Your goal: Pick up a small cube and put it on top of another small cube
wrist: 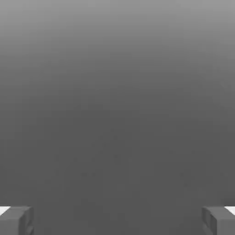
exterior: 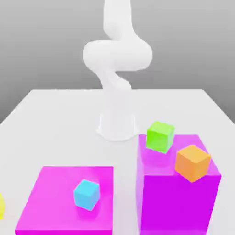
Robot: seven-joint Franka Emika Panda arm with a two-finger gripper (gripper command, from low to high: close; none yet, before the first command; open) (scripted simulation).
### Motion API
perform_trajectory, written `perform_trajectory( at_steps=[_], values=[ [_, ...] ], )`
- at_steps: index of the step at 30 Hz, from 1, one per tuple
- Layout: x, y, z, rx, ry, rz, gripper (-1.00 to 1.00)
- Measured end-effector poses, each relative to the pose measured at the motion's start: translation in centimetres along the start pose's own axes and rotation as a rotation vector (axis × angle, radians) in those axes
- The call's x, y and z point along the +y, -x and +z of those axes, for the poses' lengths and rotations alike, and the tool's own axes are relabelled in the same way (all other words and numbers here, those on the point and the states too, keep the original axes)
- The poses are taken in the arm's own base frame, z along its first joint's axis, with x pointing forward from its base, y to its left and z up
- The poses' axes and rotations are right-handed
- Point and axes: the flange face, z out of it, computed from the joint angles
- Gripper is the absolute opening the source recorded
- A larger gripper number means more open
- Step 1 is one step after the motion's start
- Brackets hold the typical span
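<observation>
Across the exterior view sit cyan (exterior: 86,195), green (exterior: 160,137) and orange (exterior: 193,163) cubes; the hand view shows the hand (wrist: 117,221) wide.

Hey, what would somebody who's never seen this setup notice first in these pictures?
Probably the two bright magenta blocks in the exterior view: a low, flat one toward the left and a tall one toward the right. On the flat one sits a cyan cube, while the tall one carries a green cube and an orange cube. Behind them stands the white robot arm.
</observation>
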Motion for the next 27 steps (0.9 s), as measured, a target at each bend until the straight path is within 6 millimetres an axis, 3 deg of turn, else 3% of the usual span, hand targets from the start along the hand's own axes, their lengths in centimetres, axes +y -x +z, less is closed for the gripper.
perform_trajectory(
  at_steps=[6, 12, 16, 20, 27],
  values=[
    [3.8, -4.0, 10.5, -0.017, 0.182, 0.205, 0.0],
    [10.5, -7.0, 20.0, -0.036, 0.347, 0.415, 0.0],
    [16.4, -8.3, 25.8, -0.051, 0.45, 0.561, 0.0],
    [24.1, -9.2, 30.6, -0.058, 0.553, 0.73, 0.0],
    [35.9, -6.8, 38.3, -0.102, 0.705, 0.985, 0.0]
  ],
)
